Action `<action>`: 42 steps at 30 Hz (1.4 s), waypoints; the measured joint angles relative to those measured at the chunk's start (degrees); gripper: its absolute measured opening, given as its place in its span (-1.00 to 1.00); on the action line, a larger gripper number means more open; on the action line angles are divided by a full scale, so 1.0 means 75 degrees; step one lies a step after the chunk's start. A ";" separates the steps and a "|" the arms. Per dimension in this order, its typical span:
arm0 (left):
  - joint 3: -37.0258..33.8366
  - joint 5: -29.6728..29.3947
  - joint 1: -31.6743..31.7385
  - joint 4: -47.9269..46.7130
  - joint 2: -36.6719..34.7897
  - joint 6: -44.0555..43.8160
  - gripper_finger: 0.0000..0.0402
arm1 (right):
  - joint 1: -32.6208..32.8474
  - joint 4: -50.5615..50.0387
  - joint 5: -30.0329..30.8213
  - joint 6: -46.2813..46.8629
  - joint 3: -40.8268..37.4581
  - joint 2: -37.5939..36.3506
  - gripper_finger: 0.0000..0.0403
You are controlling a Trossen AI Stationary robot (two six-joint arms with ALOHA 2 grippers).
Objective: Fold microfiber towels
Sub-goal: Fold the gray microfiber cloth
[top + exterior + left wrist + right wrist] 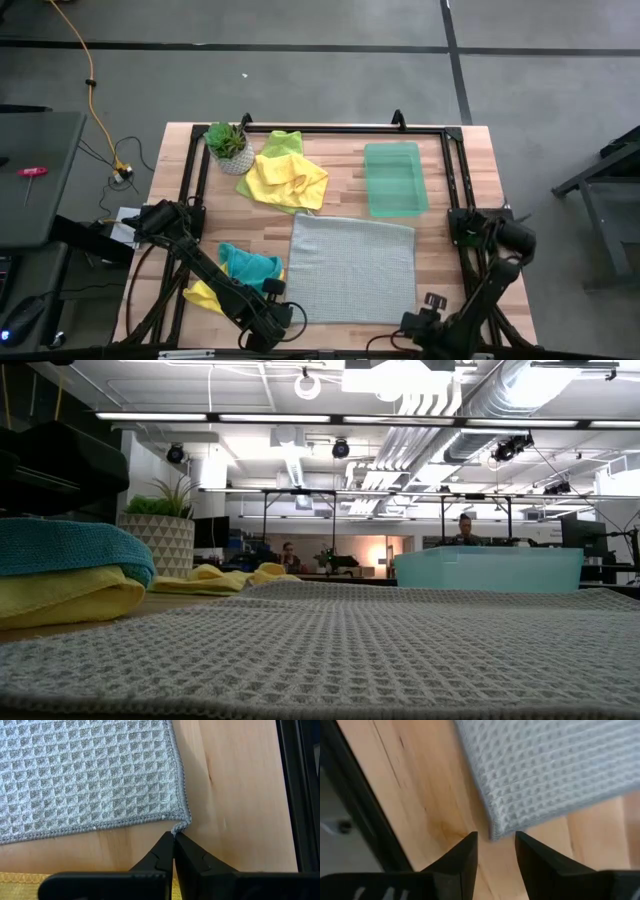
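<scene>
The grey towel [352, 268] lies flat at lower centre of the worktop [440, 240]. The left tool [173, 839] pinches its near corner; the right tool [494, 840] stands partly parted astride the other, gripping nothing. Lifting now would likely drag the cloth askew.

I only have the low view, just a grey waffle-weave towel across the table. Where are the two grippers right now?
Observer: The left gripper is at the grey waffle-weave towel's near left corner, fingers shut on the corner tip.
Operator: And the right one?
Observer: The right gripper sits at the near right corner, fingers open either side of it, not pinching.
Operator: Is the towel flat?
Observer: From above, it lies spread flat on the wooden table.
</scene>
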 joint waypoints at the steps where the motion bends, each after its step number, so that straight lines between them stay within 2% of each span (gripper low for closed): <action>1: 0.0000 -0.0002 0.0000 0.0000 0.0000 -0.0004 -1.00 | -0.0027 0.0005 -0.0068 -0.0112 0.0029 0.0130 -0.38; 6: -0.0003 0.0001 0.0003 0.0003 0.0000 -0.0010 -1.00 | -0.0100 -0.0012 -0.0195 -0.0434 0.0088 0.0407 -0.38; 23: -0.0003 0.0056 0.0009 0.0009 0.0000 -0.0057 -1.00 | -0.0109 0.0016 0.0086 -0.0890 0.0052 0.0392 -0.40; 26: -0.0003 0.0056 0.0009 0.0009 0.0000 -0.0057 -1.00 | -0.0120 0.0031 0.0089 -0.0892 0.0050 0.0392 -0.55; 30: -0.0004 0.0048 0.0019 0.0008 -0.0020 -0.0044 -1.00 | -0.0130 0.0043 0.0264 -0.0889 0.0043 0.0407 -0.93; 35: -0.0044 0.0204 0.0140 -0.0013 -0.0310 0.0068 -1.00 | -0.0150 -0.0180 0.0552 -0.0841 0.0082 0.0425 -0.98; 42: -0.0023 0.0187 0.0382 -0.0101 -0.0853 0.0253 -1.00 | -0.0142 -0.1312 0.0896 -0.0833 0.0689 0.0436 -0.99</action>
